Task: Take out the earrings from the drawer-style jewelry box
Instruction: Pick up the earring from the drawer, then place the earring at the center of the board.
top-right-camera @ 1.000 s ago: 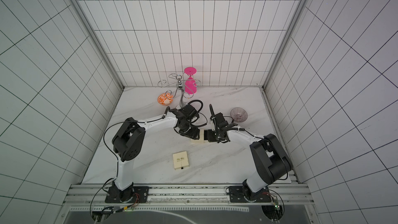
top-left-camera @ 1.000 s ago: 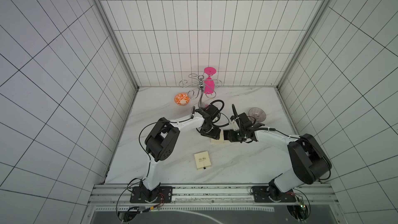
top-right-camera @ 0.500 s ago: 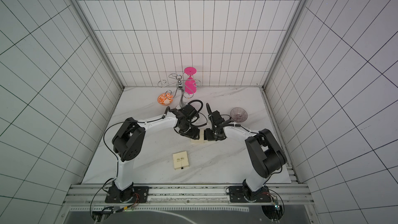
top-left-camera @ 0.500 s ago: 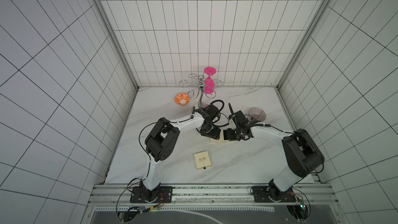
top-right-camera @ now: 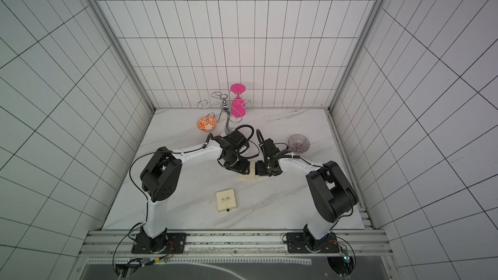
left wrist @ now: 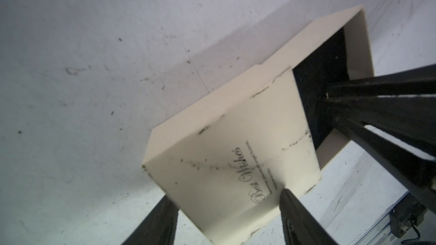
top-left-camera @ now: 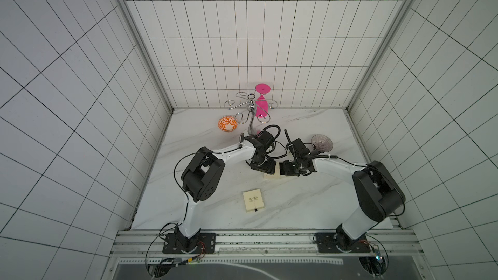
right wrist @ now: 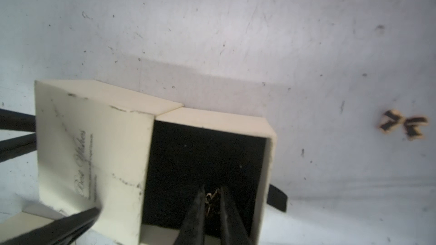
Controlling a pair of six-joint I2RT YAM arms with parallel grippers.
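In both top views a cream cardboard drawer-style jewelry box (top-left-camera: 270,176) (top-right-camera: 249,174) is seen about the middle of the white marble-patterned bench (top-left-camera: 310,206). It lies between the left gripper (top-left-camera: 265,169) and the right gripper (top-left-camera: 282,169), which meet over it. A second cream box (top-left-camera: 253,200), closed, is placed nearer to the front edge. Toward the rear edge an orange patterned bowl (top-left-camera: 227,124) and a chrome wire rack (top-left-camera: 250,103) are found, with a pink glass (top-left-camera: 261,106) hung upside down on the rack. A clear purple glass bowl (top-left-camera: 321,142) is set nearer to the right edge.

In the left wrist view the sleeve of the jewelry box (left wrist: 236,137), printed "Best Wishes", is clamped by the left gripper (left wrist: 224,194), one finger on each side. The black-lined drawer (left wrist: 325,62) stands partly out of the sleeve, and the right gripper (left wrist: 330,96) is reached into it.

In the right wrist view a small pale metallic earring (right wrist: 212,200) is pinched by the right gripper (right wrist: 212,188), its jaws almost together, over the lining of the drawer (right wrist: 200,156). Whether the earring is lifted off the lining cannot be told. A black pull tab (right wrist: 278,200) sticks out from the drawer front.
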